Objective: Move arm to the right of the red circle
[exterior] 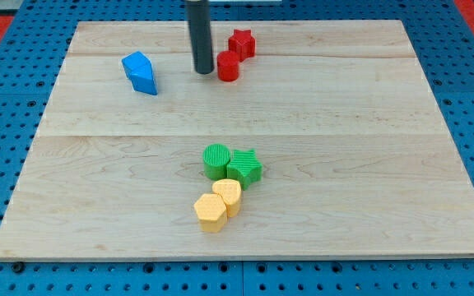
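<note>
The red circle [228, 66] sits near the view's top, a little left of centre, on the wooden surface [369, 164]. My tip [202, 71] stands just beside it on the view's left, close but whether touching I cannot tell; there is no gripper, only the rod, holding nothing. A red star [241, 43] lies just above-right of the circle. A blue block [141, 72] sits well left. Lower down cluster a green circle [216, 160], green star [244, 167] and two yellow blocks [228, 196] [211, 212].
</note>
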`<state>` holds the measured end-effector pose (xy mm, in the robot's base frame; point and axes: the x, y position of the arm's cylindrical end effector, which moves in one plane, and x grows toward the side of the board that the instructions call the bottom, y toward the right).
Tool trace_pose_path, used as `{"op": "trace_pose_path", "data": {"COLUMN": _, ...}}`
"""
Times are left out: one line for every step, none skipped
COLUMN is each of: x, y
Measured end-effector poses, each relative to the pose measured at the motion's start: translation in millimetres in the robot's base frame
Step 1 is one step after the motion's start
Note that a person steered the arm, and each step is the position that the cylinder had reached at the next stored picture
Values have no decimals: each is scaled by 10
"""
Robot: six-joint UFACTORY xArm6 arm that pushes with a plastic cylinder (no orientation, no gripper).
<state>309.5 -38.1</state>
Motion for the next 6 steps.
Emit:
{"op": "trace_pose_path", "data": {"x": 64, "y": 256}}
{"op": "trace_pose_path", "data": {"x": 396, "y": -67}}
{"op": "trace_pose_path", "data": {"x": 433, "y": 812}}
{"op": "trace_pose_path", "data": {"x": 362, "y": 1547}}
{"op": "trace_pose_path", "data": {"x": -101, "y": 1580}}
{"op": "trace_pose_path", "data": {"x": -437, "y": 1669}}
